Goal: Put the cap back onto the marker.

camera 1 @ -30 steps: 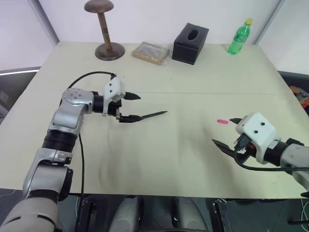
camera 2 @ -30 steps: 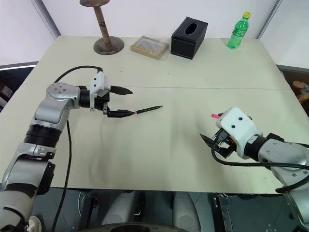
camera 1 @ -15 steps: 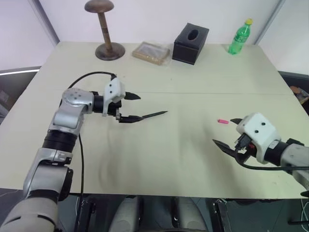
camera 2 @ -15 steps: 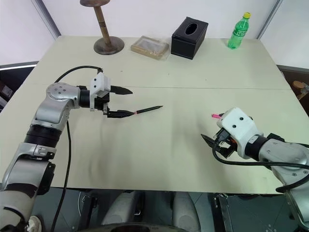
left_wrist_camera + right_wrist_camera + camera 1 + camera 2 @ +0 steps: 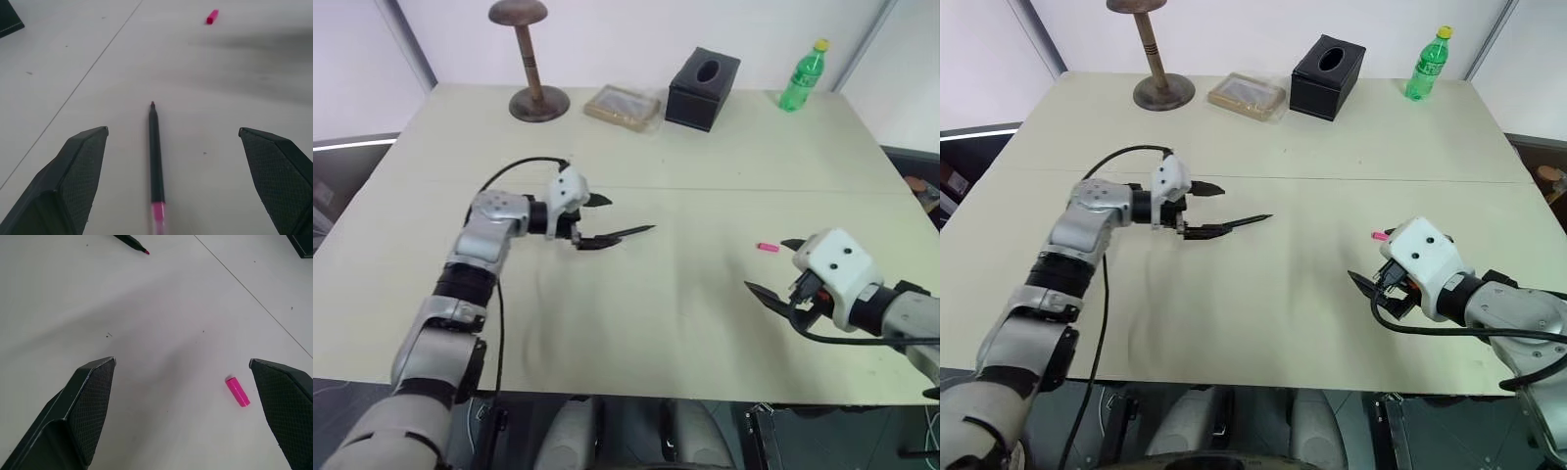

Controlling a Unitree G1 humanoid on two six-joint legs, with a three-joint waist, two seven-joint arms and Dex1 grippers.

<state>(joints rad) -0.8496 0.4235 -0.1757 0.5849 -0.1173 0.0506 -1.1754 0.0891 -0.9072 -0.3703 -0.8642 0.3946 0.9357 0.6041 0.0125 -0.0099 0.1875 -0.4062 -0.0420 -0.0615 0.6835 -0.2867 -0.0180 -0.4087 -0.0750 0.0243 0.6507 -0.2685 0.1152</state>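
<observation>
On the table [image 5: 705,323], mid-left, you've got the marker [image 5: 625,235] lying flat, uncapped, tip pointing toward the robot's right, pink band at the end nearest your left gripper [image 5: 599,220]. That gripper sits right at the marker's back end w/ fingers spread wide and nothing in them; the left wrist view shows the marker [image 5: 155,161] running up the middle of the gap between both fingers [image 5: 73,181], touching neither as far as you can tell. Cap [image 5: 765,247] is well apart from the marker, over on the right side of the table, lying on its side by itself. Your right gripper [image 5: 773,269] hangs just beside the cap, on the near side, fingers also fully apart, empty; right wrist view puts the cap [image 5: 237,391] on the bare tabletop ahead, closer to one finger [image 5: 286,406] than the other, no contact. Far edge of the table: wooden stand [image 5: 532,59], flat packet [image 5: 623,106], black tissue box [image 5: 702,88], green bottle [image 5: 802,76].
</observation>
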